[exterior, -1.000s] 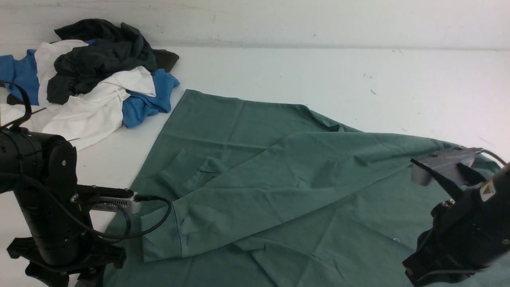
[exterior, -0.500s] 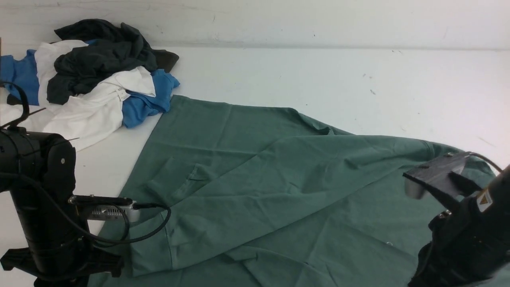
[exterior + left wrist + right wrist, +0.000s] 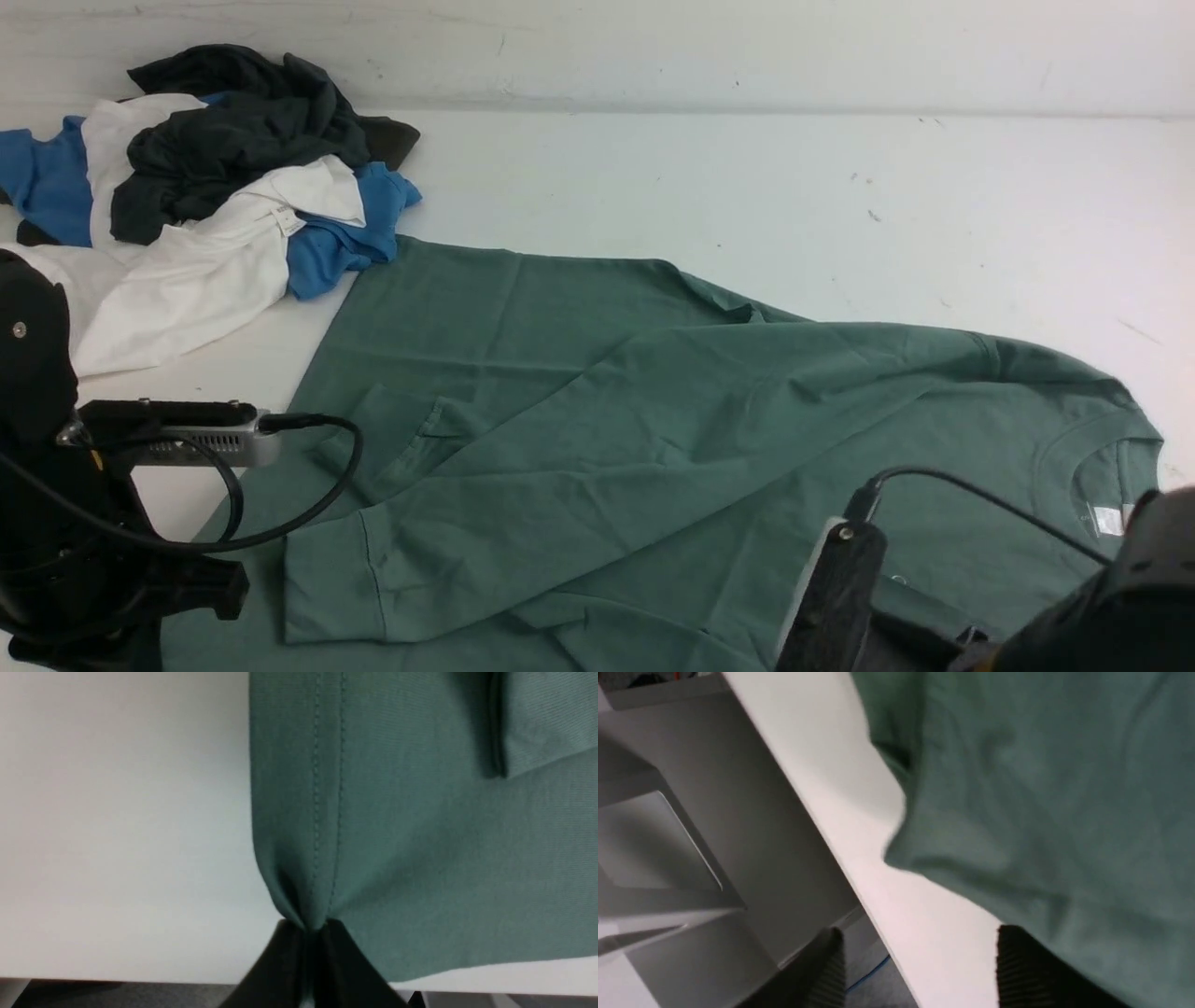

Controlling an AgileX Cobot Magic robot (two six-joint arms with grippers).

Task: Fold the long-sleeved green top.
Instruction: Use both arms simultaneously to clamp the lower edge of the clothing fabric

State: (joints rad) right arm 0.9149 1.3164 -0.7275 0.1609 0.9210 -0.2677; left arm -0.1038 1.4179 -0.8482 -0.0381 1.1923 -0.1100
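Front view: the green long-sleeved top [image 3: 653, 420] lies spread across the white desk [image 3: 747, 168], collar to the right, clothes pile [image 3: 215, 177] far left. Left wrist view: left end effector [image 3: 308, 952] pinched tight on the top's hem. Right wrist view: right end effector [image 3: 920, 947] gapes wide at the desk edge, gripping nothing.

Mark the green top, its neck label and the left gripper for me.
green top [image 3: 653, 411], front view, sleeve laid across the body
neck label [image 3: 1107, 520], front view, centre of the white tag
left gripper [image 3: 308, 931], left wrist view, between its fingertips
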